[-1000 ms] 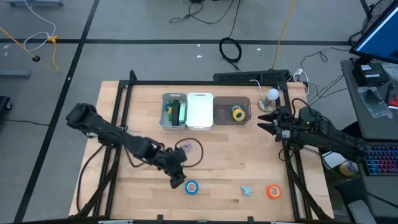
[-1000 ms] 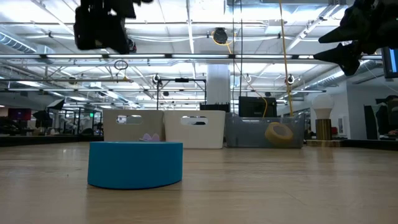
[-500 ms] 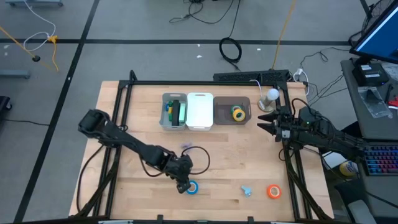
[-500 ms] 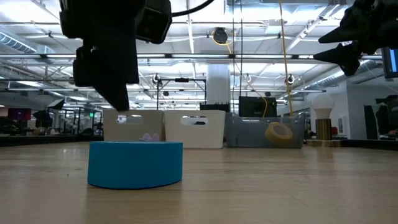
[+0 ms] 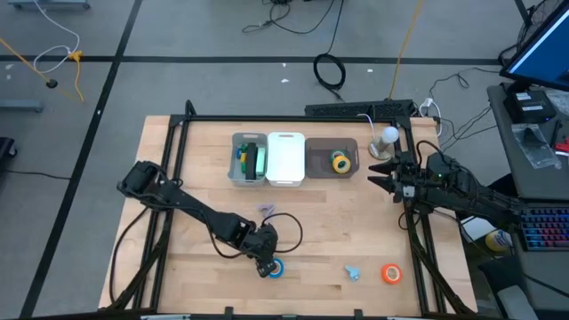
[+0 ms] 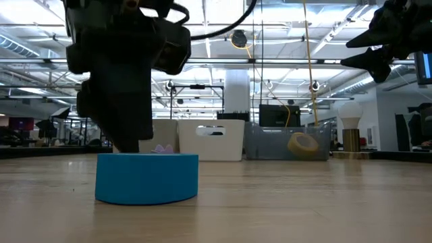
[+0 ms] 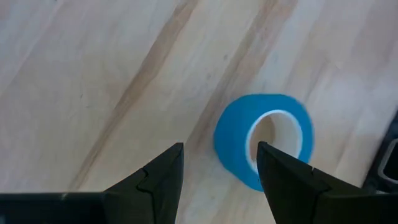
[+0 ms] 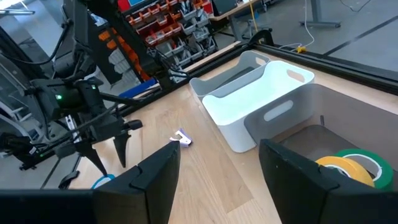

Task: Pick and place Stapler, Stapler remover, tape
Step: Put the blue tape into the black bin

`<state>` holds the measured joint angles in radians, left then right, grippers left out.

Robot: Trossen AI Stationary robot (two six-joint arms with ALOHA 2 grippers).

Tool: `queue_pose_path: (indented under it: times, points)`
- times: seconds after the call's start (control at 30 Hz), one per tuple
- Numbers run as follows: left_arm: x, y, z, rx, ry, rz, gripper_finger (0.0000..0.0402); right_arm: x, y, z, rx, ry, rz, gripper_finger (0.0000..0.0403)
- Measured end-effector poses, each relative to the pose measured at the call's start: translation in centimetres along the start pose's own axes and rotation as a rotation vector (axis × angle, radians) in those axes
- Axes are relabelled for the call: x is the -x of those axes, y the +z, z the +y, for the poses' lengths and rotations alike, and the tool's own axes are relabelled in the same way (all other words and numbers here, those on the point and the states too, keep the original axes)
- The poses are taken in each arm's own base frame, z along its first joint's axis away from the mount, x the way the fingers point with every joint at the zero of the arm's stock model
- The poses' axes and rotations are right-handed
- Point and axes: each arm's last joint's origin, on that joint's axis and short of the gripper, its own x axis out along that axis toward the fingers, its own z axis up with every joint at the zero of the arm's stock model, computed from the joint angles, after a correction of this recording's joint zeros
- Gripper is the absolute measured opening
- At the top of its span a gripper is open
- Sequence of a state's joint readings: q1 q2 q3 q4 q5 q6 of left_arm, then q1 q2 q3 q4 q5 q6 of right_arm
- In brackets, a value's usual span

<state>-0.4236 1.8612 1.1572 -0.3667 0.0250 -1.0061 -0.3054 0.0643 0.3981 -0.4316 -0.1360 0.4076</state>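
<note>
A blue tape roll (image 5: 276, 268) (image 6: 147, 178) lies flat on the wooden table near its front edge. My left gripper (image 5: 264, 264) (image 7: 219, 149) hangs open just over the roll's left side, pointing steeply down, with one finger (image 7: 283, 177) over the roll (image 7: 264, 140) and the other over bare wood. I see no touch. An orange tape roll (image 5: 391, 274) and a small pale-blue thing (image 5: 353, 272) lie farther right. Yellow and green rolls (image 5: 340, 162) sit in the grey bin (image 5: 320, 147). My right gripper (image 5: 375, 175) stands open above the table's right edge.
Three bins stand in a row at the back. The left one (image 5: 236, 173) holds green and blue things, and the middle one (image 5: 286, 142) is white. A small lavender thing (image 5: 267, 209) (image 8: 180, 138) lies mid-table beside the left arm's cable loop. A black frame borders the table.
My left gripper has come down from well above the table and a little toward the right, to the blue tape roll. It now hangs at the roll's top edge, and its finger gap is unchanged. The roll has stayed where it was.
</note>
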Motion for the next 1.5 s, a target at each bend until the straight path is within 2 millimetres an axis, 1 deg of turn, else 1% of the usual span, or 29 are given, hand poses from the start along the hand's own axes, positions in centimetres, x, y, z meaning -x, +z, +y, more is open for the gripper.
queue_pose_path:
  times: [0.23, 0.5, 0.8, 0.87, 0.93, 1.13, 1.23, 1.37, 1.43, 1.5]
  points:
    - [-0.4, -0.2, 0.0, 0.017, 0.006, 0.006, 0.0202, 0.0, 0.0, 0.0, 0.001, 0.0, 0.001, 0.0212]
    - [-1.6, -0.3, 0.2, 0.025, 0.016, 0.021, 0.0202, 0.0, -0.1, 0.0, 0.007, -0.003, 0.007, 0.0212]
    - [-1.8, -0.4, 0.4, 0.024, 0.029, 0.02, 0.0198, 0.0, -0.1, 0.0, 0.007, -0.003, 0.006, 0.0212]
    - [-1.8, -0.3, 0.4, 0.026, 0.03, 0.021, 0.0182, 0.0, -0.1, 0.0, 0.007, -0.003, 0.006, 0.0212]
    - [-1.8, -0.4, 0.4, 0.027, 0.031, 0.023, 0.0155, 0.0, -0.1, 0.0, 0.007, -0.003, 0.006, 0.0212]
    - [-1.8, -0.3, 0.4, 0.049, 0.028, 0.019, 0.0043, 0.0, -0.1, 0.0, 0.007, -0.003, 0.006, 0.0212]
    - [-1.8, -0.3, 0.3, 0.046, 0.024, 0.02, 0.0038, 0.0, -0.1, 0.0, -0.005, -0.003, 0.006, 0.0212]
    - [-1.2, 0.0, 0.3, 0.035, 0.013, 0.007, 0.0038, 0.0, 0.0, 0.0, -0.103, -0.003, 0.006, 0.0212]
    - [-0.1, 0.6, 0.3, 0.013, -0.01, -0.021, 0.0038, 0.0, 0.0, 0.0, -0.169, 0.013, 0.005, 0.0212]
    - [1.2, 1.5, 0.1, -0.012, -0.036, -0.077, 0.0038, -0.3, 0.1, 0.2, -0.218, 0.094, -0.015, 0.0211]
